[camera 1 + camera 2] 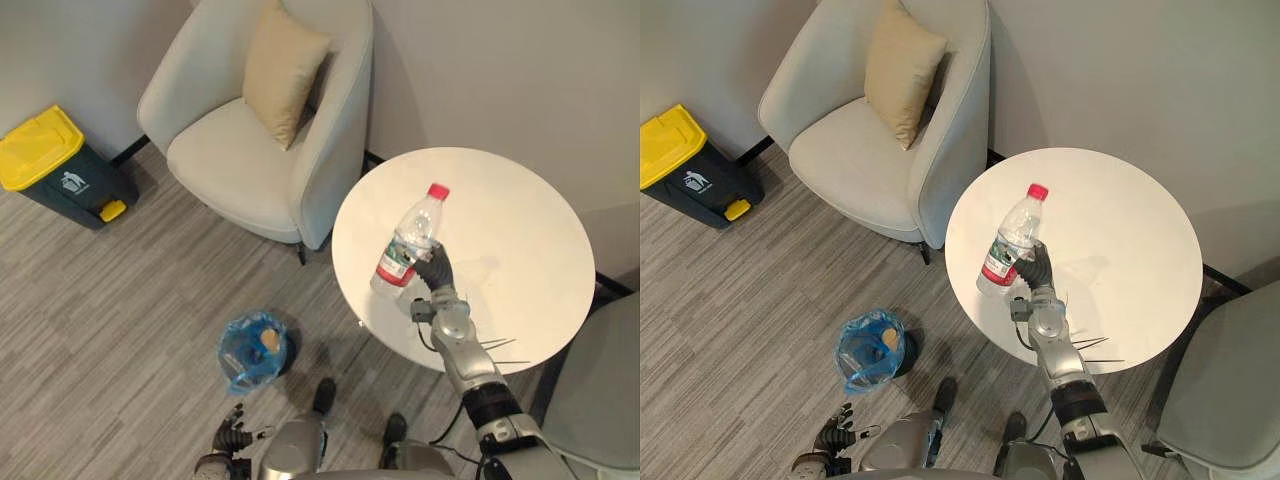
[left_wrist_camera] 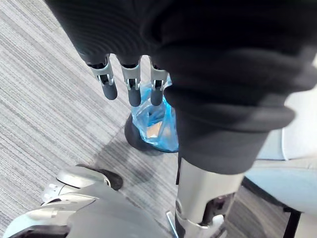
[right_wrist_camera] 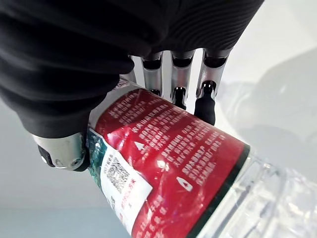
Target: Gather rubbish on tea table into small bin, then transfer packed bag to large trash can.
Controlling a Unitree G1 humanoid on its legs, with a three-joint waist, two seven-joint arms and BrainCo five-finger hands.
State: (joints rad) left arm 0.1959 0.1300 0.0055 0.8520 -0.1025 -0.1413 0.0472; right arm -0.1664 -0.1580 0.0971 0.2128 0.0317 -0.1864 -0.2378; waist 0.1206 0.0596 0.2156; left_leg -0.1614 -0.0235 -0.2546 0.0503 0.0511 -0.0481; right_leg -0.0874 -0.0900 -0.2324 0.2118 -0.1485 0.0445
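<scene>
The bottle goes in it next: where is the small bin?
In the left eye view the small bin stands on the floor on the robot's left, left of the round table and just ahead of the left hand.

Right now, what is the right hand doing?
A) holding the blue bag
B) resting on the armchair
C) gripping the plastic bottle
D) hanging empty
C: the right hand is curled round the plastic bottle at its red label, over the white table.
</scene>
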